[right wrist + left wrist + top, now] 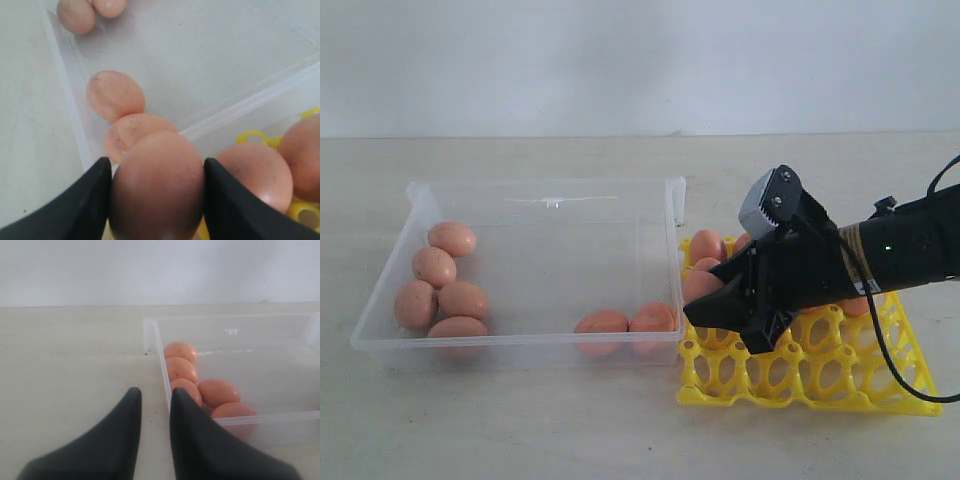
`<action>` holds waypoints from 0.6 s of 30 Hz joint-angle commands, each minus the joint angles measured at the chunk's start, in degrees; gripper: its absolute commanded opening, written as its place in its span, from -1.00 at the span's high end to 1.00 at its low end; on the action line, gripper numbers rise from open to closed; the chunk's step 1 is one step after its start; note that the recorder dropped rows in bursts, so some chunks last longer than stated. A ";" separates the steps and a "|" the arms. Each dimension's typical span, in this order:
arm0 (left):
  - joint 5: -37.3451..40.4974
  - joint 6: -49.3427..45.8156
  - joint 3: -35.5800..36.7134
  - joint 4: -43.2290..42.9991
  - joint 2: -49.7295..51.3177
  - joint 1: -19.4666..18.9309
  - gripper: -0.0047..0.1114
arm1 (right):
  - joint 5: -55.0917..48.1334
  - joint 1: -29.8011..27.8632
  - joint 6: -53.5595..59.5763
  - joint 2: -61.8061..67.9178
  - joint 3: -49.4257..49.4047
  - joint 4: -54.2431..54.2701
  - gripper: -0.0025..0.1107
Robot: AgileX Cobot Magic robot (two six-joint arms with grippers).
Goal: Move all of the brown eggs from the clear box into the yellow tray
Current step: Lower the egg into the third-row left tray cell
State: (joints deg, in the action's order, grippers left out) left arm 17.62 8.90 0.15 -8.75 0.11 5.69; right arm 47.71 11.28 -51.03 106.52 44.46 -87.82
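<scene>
Pale tabletop (520, 420), matte, backed by a plain white wall (620, 60).

Item 1: clear box (545, 183), on the left half of the tabletop, long side facing near. It holds 7 brown eggs: 5 clustered at its left end (435, 267), touching one another, and 2 side by side against the near wall by the right corner (602, 322).

Item 2: yellow tray (840, 385), just beside the box's right wall. Several eggs sit in its far cups (708, 245); the arm hides part of them, so the count cannot be told.

Item 3: right arm (900, 245), black, reaching in from the right over the tray. Right jaws are closed on 1 brown egg (156, 180), gripped on both sides, at the tray's left edge just right of the box's right wall.

Item 4: left jaws, seen only from the left wrist. They are parted by a narrow gap with nothing between them, and are held high above the tabletop, well short of the box on its near side.
</scene>
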 commanded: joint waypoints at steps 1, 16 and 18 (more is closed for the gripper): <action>-0.04 0.55 -0.15 0.34 -0.11 0.19 0.55 | 0.50 0.21 -0.06 0.23 0.24 -0.28 0.96; -0.04 0.55 -0.15 0.34 -0.11 0.19 0.55 | -1.26 0.21 -1.09 0.23 0.24 0.06 -0.09; -0.04 0.55 -0.15 0.34 -0.11 0.19 0.55 | -1.26 0.21 -1.62 0.23 0.24 0.46 -0.17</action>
State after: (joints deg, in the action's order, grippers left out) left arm 17.62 8.90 0.15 -8.75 0.11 5.69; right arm 47.26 11.42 -52.06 106.75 44.46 -88.17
